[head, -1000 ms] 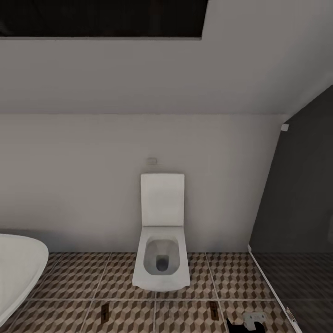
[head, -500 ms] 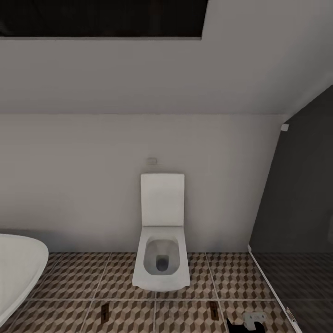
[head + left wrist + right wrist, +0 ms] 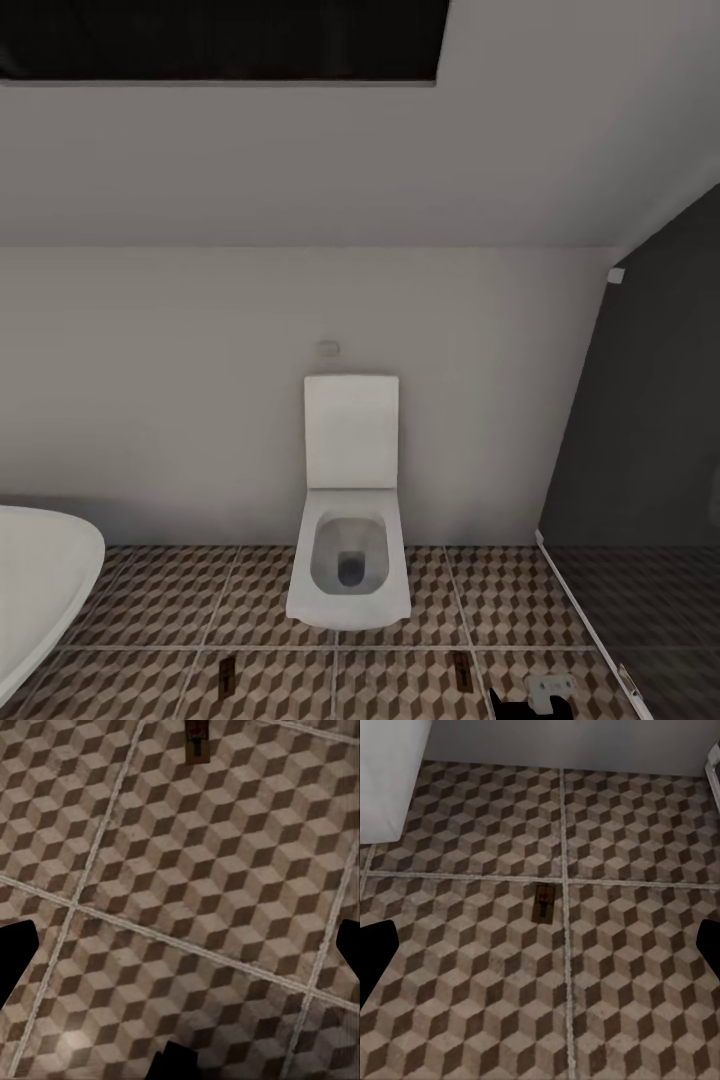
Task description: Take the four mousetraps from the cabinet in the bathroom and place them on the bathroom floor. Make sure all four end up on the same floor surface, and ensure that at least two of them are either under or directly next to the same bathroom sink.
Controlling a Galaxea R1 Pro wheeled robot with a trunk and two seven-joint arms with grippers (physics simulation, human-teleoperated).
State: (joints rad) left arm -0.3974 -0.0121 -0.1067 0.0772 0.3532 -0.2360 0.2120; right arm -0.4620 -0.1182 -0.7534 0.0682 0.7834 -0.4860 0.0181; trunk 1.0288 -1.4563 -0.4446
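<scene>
Two mousetraps lie flat on the bathroom floor (image 3: 150,610) in front of the toilet (image 3: 348,560), one mousetrap (image 3: 227,675) toward the white basin (image 3: 35,590), the other mousetrap (image 3: 461,669) toward the dark shower floor (image 3: 640,610), well apart. The right wrist view shows a trap beside a grout line, with the right gripper (image 3: 540,952) spread wide and holding nothing. The left gripper (image 3: 180,952) is likewise spread wide and bare above the tiles.
</scene>
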